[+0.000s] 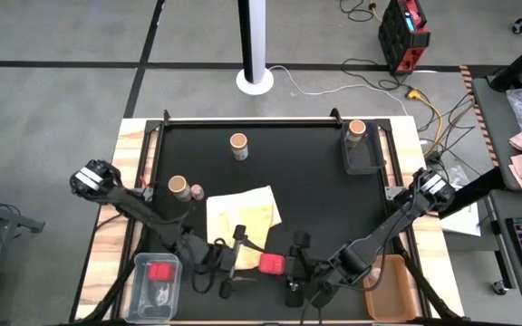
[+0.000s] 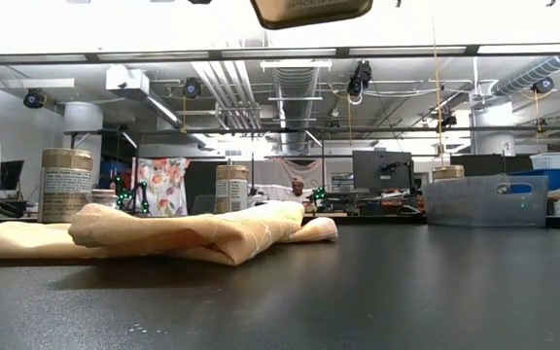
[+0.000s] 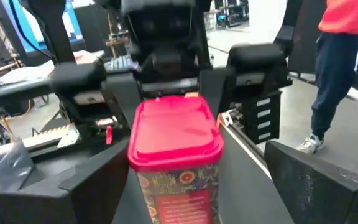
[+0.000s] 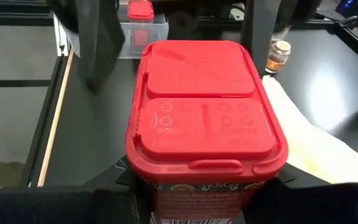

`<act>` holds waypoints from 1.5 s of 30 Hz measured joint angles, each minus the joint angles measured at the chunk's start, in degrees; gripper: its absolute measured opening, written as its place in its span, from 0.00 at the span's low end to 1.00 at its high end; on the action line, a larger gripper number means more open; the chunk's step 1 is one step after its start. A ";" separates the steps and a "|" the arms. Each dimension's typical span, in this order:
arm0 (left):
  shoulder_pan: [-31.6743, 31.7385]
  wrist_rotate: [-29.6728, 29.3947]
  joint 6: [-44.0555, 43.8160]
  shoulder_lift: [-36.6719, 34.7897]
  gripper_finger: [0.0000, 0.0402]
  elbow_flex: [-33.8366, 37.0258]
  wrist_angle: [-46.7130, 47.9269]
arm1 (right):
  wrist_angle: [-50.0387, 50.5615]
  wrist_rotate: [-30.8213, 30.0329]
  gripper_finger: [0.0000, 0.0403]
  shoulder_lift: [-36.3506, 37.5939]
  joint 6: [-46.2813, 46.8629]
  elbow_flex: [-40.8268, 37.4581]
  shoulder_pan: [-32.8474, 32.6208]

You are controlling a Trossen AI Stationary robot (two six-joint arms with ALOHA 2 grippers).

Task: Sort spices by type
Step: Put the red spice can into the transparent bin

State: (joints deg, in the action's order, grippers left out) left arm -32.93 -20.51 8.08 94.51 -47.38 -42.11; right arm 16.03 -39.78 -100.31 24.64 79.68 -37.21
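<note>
red-lidded spice container (image 4: 205,118) grasped by right gripper (image 1: 293,272) near table's front edge, beside yellow cloth (image 1: 241,215), left gripper (image 1: 234,264) spread wide around it, not yet closed

Red-lidded spice container (image 4: 205,118) fills my right wrist view, upright between my right gripper's (image 4: 205,198) fingers. Beyond it: clear bin (image 4: 143,36) holding another red container (image 4: 140,10), small brown-capped jar (image 4: 278,55), yellow cloth (image 4: 319,143) alongside.
</note>
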 joint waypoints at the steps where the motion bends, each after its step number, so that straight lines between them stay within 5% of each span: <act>1: 0.03 -0.18 0.00 0.94 0.88 -0.37 -0.39 | -0.02 0.14 0.40 0.00 -0.05 0.00 0.07; 10: 0.29 -0.81 0.45 3.33 0.81 -2.71 -0.37 | -0.26 -0.21 0.40 0.00 -0.19 0.02 0.06; 14: 0.46 -1.10 0.39 3.31 0.68 -2.71 -0.50 | -0.24 -0.01 0.40 0.00 -0.21 0.02 0.06; 19: 0.45 -3.74 -0.52 3.31 0.41 -3.53 1.48 | 0.34 -0.43 0.40 0.00 -1.05 -0.17 0.06; 22: -0.11 -5.52 -1.42 3.08 0.41 -4.57 4.72 | 0.19 -0.23 0.41 0.00 -1.24 -0.17 0.06; 30: -5.34 -8.68 -3.22 0.24 0.41 -7.12 17.40 | -0.32 0.15 0.81 0.35 1.72 -0.22 -1.84; 35: -12.96 -7.66 -7.80 -3.52 0.41 -6.92 28.97 | -0.02 -0.49 0.91 0.52 2.64 -0.22 -2.51; 40: -21.06 -19.61 -18.00 -6.40 0.41 -6.90 37.77 | -2.37 -0.97 0.90 -1.04 3.40 -0.35 -2.38; 45: -27.97 -34.97 -24.76 -7.27 0.41 -6.88 39.17 | -19.86 -2.94 0.89 -7.59 -7.25 -0.42 -2.08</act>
State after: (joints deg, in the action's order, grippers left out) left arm -60.89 -55.48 -16.68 87.24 -54.26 -2.94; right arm -3.84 -42.72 -107.90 17.39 79.26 -39.29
